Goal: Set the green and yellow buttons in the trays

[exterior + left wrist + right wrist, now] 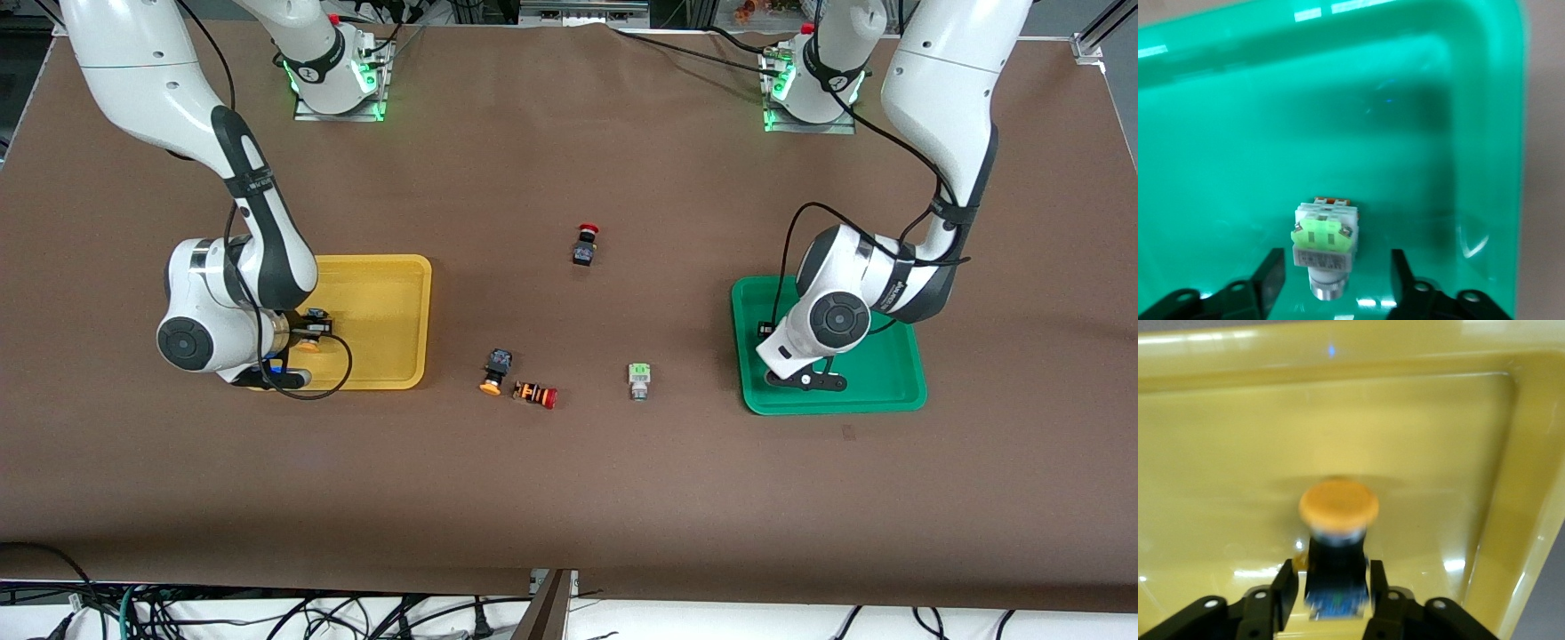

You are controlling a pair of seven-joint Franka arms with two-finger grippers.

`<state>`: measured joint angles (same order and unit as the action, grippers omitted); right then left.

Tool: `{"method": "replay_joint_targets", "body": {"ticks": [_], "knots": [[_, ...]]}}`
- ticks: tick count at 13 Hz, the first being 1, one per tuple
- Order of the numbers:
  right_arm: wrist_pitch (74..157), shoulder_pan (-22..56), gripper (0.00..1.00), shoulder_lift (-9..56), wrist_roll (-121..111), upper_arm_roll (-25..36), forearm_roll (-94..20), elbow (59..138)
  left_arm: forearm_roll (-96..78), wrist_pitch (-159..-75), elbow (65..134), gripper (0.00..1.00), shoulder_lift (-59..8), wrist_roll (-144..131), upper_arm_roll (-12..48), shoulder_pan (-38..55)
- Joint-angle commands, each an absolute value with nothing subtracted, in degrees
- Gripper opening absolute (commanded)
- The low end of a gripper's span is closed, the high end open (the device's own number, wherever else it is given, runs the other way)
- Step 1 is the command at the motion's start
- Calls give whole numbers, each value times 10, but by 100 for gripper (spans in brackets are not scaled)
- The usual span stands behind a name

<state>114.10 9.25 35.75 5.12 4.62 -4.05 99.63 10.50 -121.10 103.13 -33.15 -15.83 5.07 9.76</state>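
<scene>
My left gripper (813, 380) is low over the green tray (889, 384), open. In the left wrist view (1336, 267) a green button (1325, 237) lies on the tray floor (1238, 133) between the fingers, with a gap on each side. My right gripper (302, 342) is low over the yellow tray (391, 302). In the right wrist view (1332, 580) a yellow button (1338, 507) sits between the slightly parted fingers, blurred, over the tray floor (1218, 453). A second yellow button (493, 372) and a second green button (638, 380) lie on the table between the trays.
An orange-striped switch with a red cap (535, 395) lies beside the loose yellow button. A black switch with a red cap (585, 244) stands farther from the camera, mid-table. Brown cloth covers the table.
</scene>
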Motion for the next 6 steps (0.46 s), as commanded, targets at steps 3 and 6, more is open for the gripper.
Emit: {"method": "replay_joint_targets", "body": {"ticks": [3,6], "knots": [[1163,109,100,381,198,-26,-80,906,1,-1129,883,100,-321,-164,70,126],[1261,122,100,416,378,-97,-78,889,-48,-1140,778,100,-406,-184,66,196]]}}
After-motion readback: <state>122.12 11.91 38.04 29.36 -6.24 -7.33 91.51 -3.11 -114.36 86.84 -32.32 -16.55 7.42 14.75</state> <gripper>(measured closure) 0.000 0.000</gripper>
